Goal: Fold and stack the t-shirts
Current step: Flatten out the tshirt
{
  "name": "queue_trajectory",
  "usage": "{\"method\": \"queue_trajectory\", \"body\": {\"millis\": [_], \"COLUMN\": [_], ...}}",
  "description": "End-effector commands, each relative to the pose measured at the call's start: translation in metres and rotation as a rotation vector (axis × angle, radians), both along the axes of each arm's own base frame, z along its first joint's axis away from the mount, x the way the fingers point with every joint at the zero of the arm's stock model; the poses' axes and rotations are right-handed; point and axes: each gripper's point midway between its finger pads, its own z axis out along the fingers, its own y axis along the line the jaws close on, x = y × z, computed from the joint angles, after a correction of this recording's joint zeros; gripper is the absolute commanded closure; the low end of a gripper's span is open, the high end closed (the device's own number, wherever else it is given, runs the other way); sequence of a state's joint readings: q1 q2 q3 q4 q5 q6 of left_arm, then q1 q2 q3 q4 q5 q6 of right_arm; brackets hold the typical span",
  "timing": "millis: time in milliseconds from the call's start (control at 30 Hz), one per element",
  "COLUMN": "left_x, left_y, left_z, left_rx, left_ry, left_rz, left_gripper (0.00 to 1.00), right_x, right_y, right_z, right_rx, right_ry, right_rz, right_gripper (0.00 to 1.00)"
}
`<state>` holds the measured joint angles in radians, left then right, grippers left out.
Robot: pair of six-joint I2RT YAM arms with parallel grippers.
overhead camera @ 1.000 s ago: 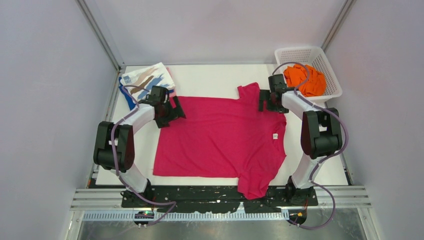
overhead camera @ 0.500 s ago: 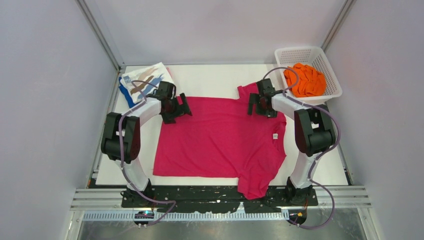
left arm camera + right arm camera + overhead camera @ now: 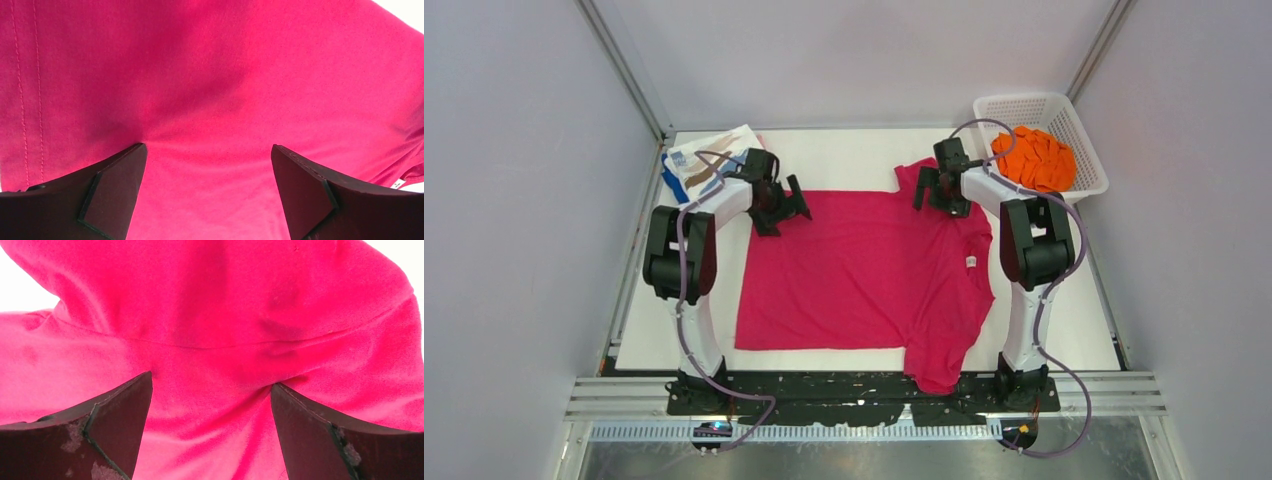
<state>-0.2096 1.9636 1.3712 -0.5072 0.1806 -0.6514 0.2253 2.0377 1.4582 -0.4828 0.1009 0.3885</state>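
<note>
Magenta t-shirt is laid crosswise; its far edge is straddled by left jaws at hem, right jaws at sleeve. Both pairs are spread; nothing is pinched.

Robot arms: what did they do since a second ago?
The left pincer and right pincer reached farther out and slid inward over the far edge of the magenta cloth t-shirt. Both stay open, gripping nothing. The orange t-shirt in the white plastic lattice basket and the folded white streaked t-shirt stayed put.
</note>
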Motion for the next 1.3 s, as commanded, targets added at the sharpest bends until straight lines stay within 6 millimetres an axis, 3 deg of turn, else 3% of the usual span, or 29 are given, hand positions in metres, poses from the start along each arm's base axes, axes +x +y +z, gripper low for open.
{"method": "queue_trajectory", "body": {"millis": [0, 233, 567, 667, 800, 867, 933, 967, 1000, 1100, 1133, 1167, 1267], "left_x": [0.017, 0.035, 0.068, 0.069, 0.065, 0.053, 0.038, 0.025, 0.015, -0.021, -0.033, -0.048, -0.074], "left_y": [0.003, -0.009, -0.009, -0.007, -0.001, 0.002, 0.001, 0.001, -0.001, -0.006, -0.005, -0.004, -0.006], "left_z": [0.007, 0.002, 0.004, 0.02, 0.061, 0.087, 0.104, 0.109, 0.112, 0.11, 0.105, 0.092, 0.081], "left_rx": [-0.024, -0.103, -0.068, -0.059, -0.037, -0.025, -0.018, -0.015, -0.018, -0.009, -0.002, 0.006, -0.015], "left_ry": [0.001, 0.02, 0.03, 0.007, -0.086, -0.142, -0.193, -0.203, -0.221, -0.229, -0.224, -0.202, -0.203], "left_rz": [0.014, 0.006, 0.024, 0.018, 0.012, 0.008, 0.001, -0.006, -0.014, -0.038, -0.04, -0.042, -0.055], "left_gripper": [0.0, 0.0, 0.0, 0.0, 0.0, 0.0, 0.0, 0.0, 0.0, 0.0, 0.0, 0.0, 0.0], "right_x": [0.025, 0.044, 0.069, 0.075, 0.067, 0.055, 0.024, 0.015, -0.006, -0.055, -0.08, -0.091, -0.141], "right_y": [0.001, -0.014, -0.016, -0.016, -0.022, -0.025, -0.029, -0.028, -0.03, -0.03, -0.034, -0.036, -0.048], "right_z": [0.007, 0.009, 0.018, 0.034, 0.071, 0.09, 0.102, 0.103, 0.101, 0.09, 0.083, 0.082, 0.07], "right_rx": [0.036, 0.019, 0.028, 0.019, -0.016, -0.03, -0.038, -0.035, -0.025, 0.003, 0.006, 0.017, 0.028], "right_ry": [-0.012, -0.002, -0.05, -0.09, -0.153, -0.187, -0.197, -0.196, -0.187, -0.167, -0.152, -0.149, -0.137], "right_rz": [-0.013, -0.029, 0.011, 0.032, 0.046, 0.044, 0.027, 0.023, 0.007, -0.027, -0.039, -0.067, -0.11], "right_gripper": [0.05, 0.05, 0.05, 0.05, 0.05, 0.05, 0.05, 0.05, 0.05, 0.05, 0.05, 0.05, 0.05]}}
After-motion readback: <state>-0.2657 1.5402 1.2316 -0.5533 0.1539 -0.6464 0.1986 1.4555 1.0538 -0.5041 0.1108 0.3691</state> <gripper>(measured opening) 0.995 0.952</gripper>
